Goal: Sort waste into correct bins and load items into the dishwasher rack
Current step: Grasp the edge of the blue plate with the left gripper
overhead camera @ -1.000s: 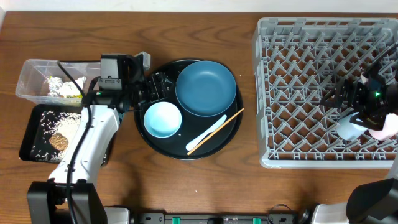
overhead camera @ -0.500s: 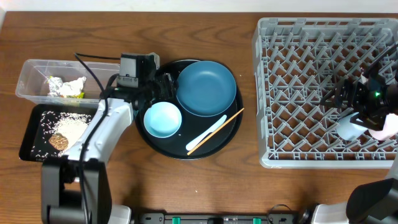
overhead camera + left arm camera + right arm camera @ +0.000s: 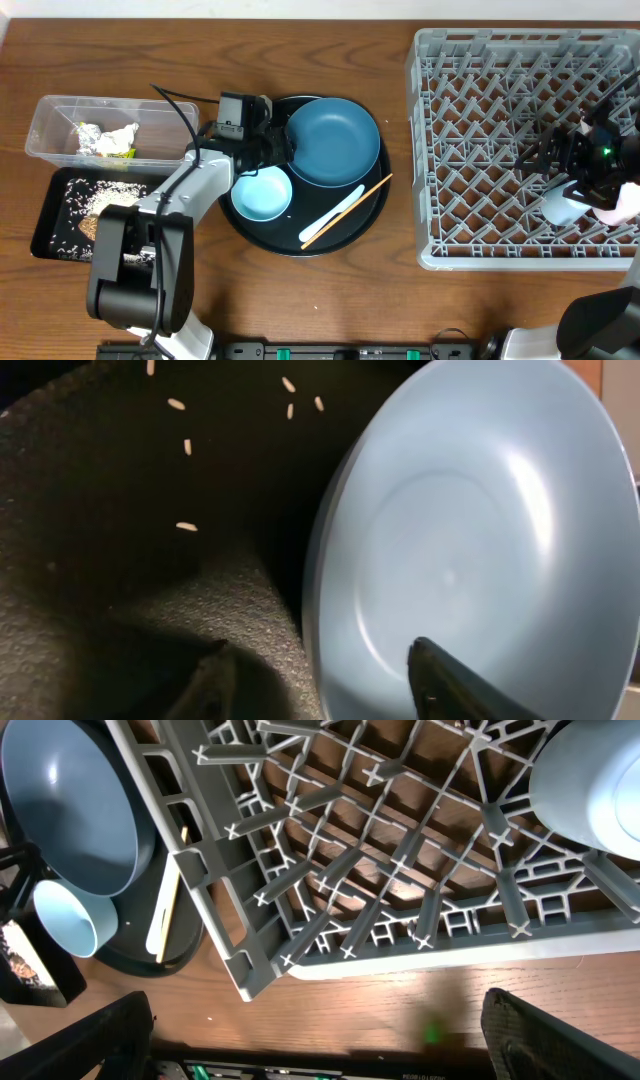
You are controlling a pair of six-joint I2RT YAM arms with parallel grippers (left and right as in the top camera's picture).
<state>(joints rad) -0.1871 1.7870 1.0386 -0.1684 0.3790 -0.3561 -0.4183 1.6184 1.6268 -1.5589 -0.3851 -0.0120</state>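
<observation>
blue plate rim sits inside the part-open left tool.

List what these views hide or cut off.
- Overhead: the left arm covers part of the black tray, so its contents show only partly.
- Overhead: the pink cup is cut by the right edge.
- Left wrist: the left gripper straddles the blue plate at its rim. The fingertips are dark and cut off below, so contact is unclear.
- Right wrist: the pale blue cup is cut by the top right corner.
</observation>
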